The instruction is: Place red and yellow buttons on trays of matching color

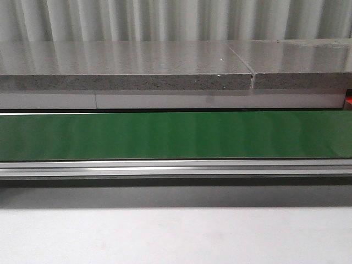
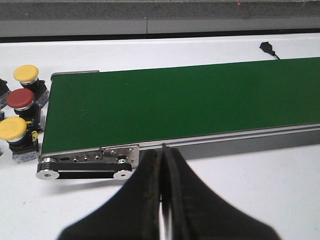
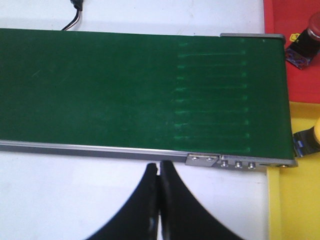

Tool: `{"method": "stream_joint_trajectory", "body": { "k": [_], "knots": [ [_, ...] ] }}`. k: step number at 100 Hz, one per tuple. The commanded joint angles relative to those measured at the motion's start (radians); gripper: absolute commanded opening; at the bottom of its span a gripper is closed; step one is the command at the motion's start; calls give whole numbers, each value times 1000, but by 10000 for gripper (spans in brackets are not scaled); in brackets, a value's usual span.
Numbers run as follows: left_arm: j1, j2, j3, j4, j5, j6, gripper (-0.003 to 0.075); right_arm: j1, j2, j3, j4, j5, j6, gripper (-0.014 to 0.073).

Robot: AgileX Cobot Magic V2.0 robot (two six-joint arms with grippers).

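In the left wrist view, two yellow buttons [image 2: 26,74] [image 2: 12,129] and a red button [image 2: 20,98] stand in a row on the white table beside the end of the green conveyor belt [image 2: 175,100]. My left gripper [image 2: 163,152] is shut and empty, over the white table near the belt's front rail. In the right wrist view, a red tray [image 3: 295,60] holds a red button [image 3: 302,42], partly out of view, and a yellow tray [image 3: 295,200] holds a yellow button [image 3: 310,140] at the frame edge. My right gripper [image 3: 160,166] is shut and empty near the belt rail.
The green belt [image 1: 176,135] runs across the front view with a grey stone ledge [image 1: 126,81] behind it and white table [image 1: 176,236] in front. A black cable plug [image 2: 268,48] lies on the table beyond the belt. No gripper shows in the front view.
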Motion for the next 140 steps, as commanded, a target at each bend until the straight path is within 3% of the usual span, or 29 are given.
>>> {"method": "stream_joint_trajectory", "body": {
  "k": [1,51,140],
  "knots": [
    [-8,10,-24,-11,-67,-3,-20,2,-89,19,-12,-58,-10,-65],
    [-8,10,-24,-11,-67,-3,-20,2,-495,222,-11,-36,-10,-66],
    [-8,10,-24,-11,-67,-3,-20,2,-517,238,-8,-13,-10,-66]
  ]
}}
